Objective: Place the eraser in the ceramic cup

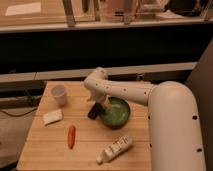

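Note:
The black eraser (93,112) lies on the wooden table (85,150), just left of the green bowl (116,112). The white ceramic cup (59,94) stands upright at the table's back left, apart from the eraser. My white arm reaches in from the right and bends down near the middle of the table. My gripper (98,107) hangs right above the eraser, at the bowl's left rim. I cannot tell whether it touches the eraser.
A pale cream flat block (52,117) lies at the left. An orange carrot (71,136) lies in front of it. A white tube or bottle (115,149) lies on its side at the front, below the bowl. My arm's body fills the right side.

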{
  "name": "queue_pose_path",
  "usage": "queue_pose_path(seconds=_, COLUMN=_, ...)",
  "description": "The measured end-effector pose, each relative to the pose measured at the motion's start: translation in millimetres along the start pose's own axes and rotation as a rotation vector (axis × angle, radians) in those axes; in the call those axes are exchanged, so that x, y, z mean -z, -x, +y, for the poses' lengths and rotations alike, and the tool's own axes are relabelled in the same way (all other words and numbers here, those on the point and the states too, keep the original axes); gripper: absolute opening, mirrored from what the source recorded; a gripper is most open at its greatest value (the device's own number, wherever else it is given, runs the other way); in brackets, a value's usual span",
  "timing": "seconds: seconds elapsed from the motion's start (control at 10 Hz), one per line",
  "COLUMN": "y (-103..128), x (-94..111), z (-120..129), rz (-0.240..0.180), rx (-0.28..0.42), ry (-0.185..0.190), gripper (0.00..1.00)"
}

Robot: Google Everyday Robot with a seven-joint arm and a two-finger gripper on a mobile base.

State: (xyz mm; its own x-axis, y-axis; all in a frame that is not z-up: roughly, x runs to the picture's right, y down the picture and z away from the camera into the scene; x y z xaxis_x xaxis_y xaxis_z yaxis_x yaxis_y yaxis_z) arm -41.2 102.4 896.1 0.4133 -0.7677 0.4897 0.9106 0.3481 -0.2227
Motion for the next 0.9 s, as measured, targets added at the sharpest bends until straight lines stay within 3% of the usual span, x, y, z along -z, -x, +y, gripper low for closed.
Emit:
queue_pose_path(seconds=0.6, y=21.9, x=42.4, z=-26.2, rz=0.067, rx=-0.030, ry=-0.023, gripper=0.80)
queue_pose_path(seconds=0.9, y=30.3, x=51.4, z=-29.7, rz=0.079, rx=-0.112, ry=-0.022, gripper=0.80)
